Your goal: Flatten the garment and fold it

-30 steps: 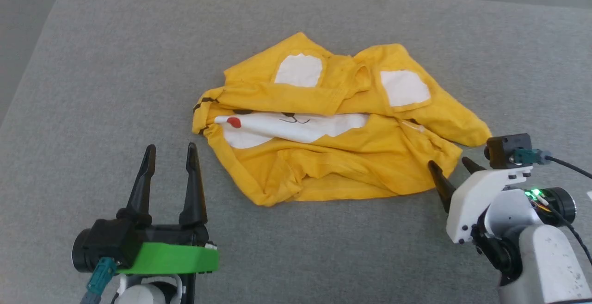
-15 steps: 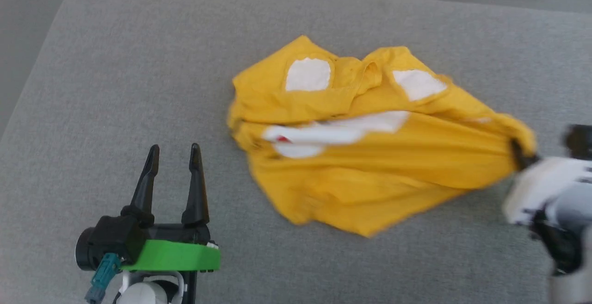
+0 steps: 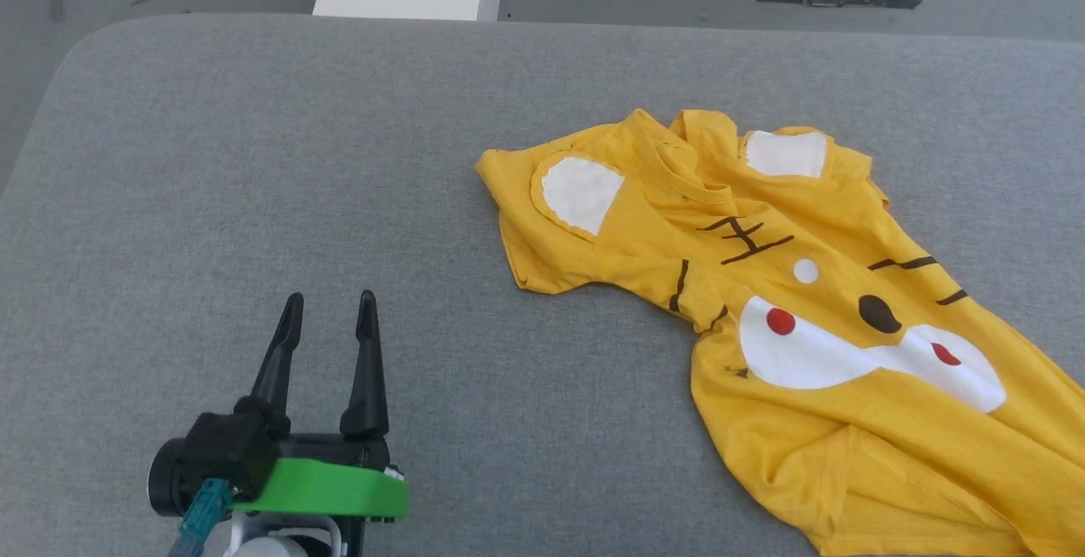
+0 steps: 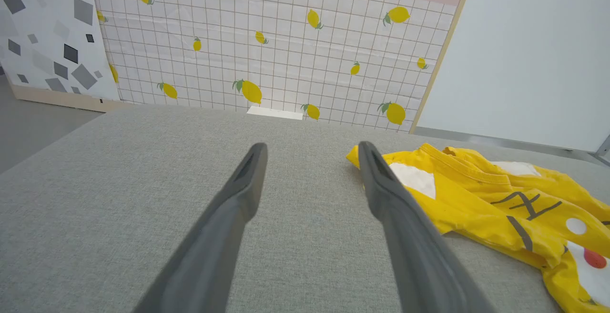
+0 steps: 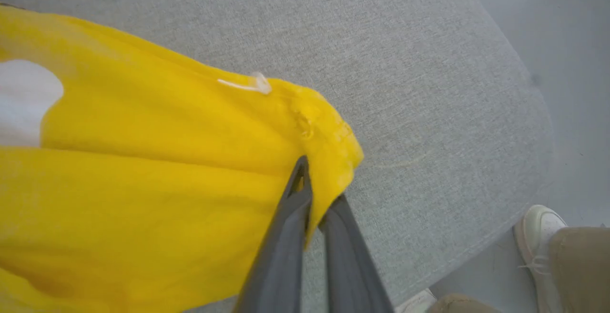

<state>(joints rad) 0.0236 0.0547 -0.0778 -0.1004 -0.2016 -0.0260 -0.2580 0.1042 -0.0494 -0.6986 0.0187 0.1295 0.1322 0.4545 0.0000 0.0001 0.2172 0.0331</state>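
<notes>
Yellow tiger-face garment (image 3: 831, 303) lying print-up on right of grey table (image 3: 254, 158), right gripper (image 5: 318, 179) jaws pinching its edge, left gripper (image 3: 331, 296) near left, jaws spread, well apart from cloth

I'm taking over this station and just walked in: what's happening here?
The robot's right gripper is shut on an edge of the yellow T-shirt, near a rounded corner of the grey padded table. The shirt lies mostly spread out, print side up, but it is wrinkled and not yet folded. The left gripper hovers open over bare table, apart from the shirt. A person's shoe shows on the floor beside the table.
</notes>
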